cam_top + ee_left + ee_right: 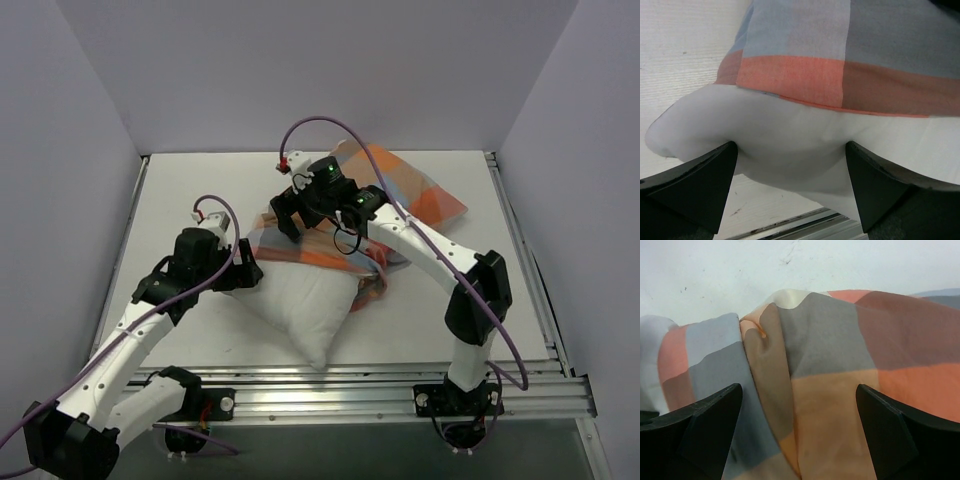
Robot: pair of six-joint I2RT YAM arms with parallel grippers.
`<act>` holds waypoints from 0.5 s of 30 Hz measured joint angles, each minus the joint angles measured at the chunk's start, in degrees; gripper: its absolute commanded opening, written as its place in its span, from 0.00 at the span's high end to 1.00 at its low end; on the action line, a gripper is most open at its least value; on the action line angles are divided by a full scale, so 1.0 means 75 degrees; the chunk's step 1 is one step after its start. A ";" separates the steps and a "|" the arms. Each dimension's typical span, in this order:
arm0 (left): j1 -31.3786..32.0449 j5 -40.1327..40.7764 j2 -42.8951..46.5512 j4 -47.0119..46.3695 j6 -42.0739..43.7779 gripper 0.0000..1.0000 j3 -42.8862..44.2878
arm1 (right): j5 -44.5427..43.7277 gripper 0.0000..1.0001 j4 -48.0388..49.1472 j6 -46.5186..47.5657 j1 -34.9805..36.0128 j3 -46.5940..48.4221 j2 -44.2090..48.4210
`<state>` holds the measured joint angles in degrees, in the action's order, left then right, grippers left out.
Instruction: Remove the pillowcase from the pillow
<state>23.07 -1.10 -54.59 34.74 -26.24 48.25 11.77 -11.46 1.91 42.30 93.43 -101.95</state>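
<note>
Plump white pillow [305,300] lying diagonally, bare end toward near bench [180,190] edge

Checked orange-and-blue pillowcase [405,195] bunched over far-right end; left gripper [792,165] spread around pillow, right gripper [797,405] spread over pillowcase

Bunched pillowcase [820,390] between spread fingers [705,430]

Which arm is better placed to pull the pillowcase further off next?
Right. The right gripper sits open over bunched pillowcase, ready to pinch and pull. The left gripper straddles the bare white pillow, better suited to anchoring it.
</note>
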 measured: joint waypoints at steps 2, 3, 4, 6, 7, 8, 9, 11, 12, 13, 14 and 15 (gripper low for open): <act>-0.0041 -0.0204 -0.0058 -0.0286 -0.0015 0.00 -0.0166 | 0.0134 0.08 -0.0052 0.0221 0.0032 0.0309 -0.0463; -0.0052 -0.0315 -0.0117 -0.0408 -0.0038 0.09 -0.0233 | 0.0195 0.08 -0.0070 0.0335 0.0061 0.0402 -0.0656; -0.0064 -0.0423 -0.0189 -0.0539 -0.0105 0.15 -0.0294 | 0.0242 0.09 -0.0114 0.0443 0.0073 0.0490 -0.0819; -0.0087 -0.0691 -0.0376 -0.0828 -0.0268 0.40 -0.0423 | 0.0306 0.12 -0.0169 0.0691 0.0128 0.0606 -0.1087; -0.0090 -0.0790 -0.0478 -0.0947 -0.0391 0.50 -0.0490 | 0.0318 0.15 -0.0178 0.0793 0.0172 0.0618 -0.1172; -0.0093 -0.0880 -0.0568 -0.1081 -0.0493 0.61 -0.0571 | 0.0318 0.26 -0.0210 0.0898 0.0207 0.0632 -0.1239; -0.0090 -0.0956 -0.0635 -0.1180 -0.0580 0.83 -0.0647 | 0.0318 0.32 -0.0221 0.1005 0.0242 0.0641 -0.1282; -0.0090 -0.1102 -0.0737 -0.1358 -0.0801 0.98 -0.0764 | 0.0274 0.61 -0.0227 0.1151 0.0318 0.0664 -0.1364; -0.0090 -0.1160 -0.0778 -0.1437 -0.0880 0.98 -0.0781 | 0.0224 0.71 -0.0227 0.1236 0.0326 0.0667 -0.1387; -0.0090 -0.1195 -0.0787 -0.1492 -0.0915 0.98 -0.0781 | 0.0149 0.80 -0.0239 0.1291 0.0326 0.0667 -0.1399; -0.0090 -0.1227 -0.0784 -0.1527 -0.0962 0.98 -0.0781 | 0.0064 0.94 -0.0251 0.1355 0.0326 0.0667 -0.1408; -0.0090 -0.1236 -0.0772 -0.1539 -0.1005 0.98 -0.0781 | -0.0047 1.00 -0.0251 0.1402 0.0326 0.0667 -0.1408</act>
<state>22.39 -10.37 -60.38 23.20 -33.78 42.39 11.42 -13.34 12.43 44.75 98.43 -112.51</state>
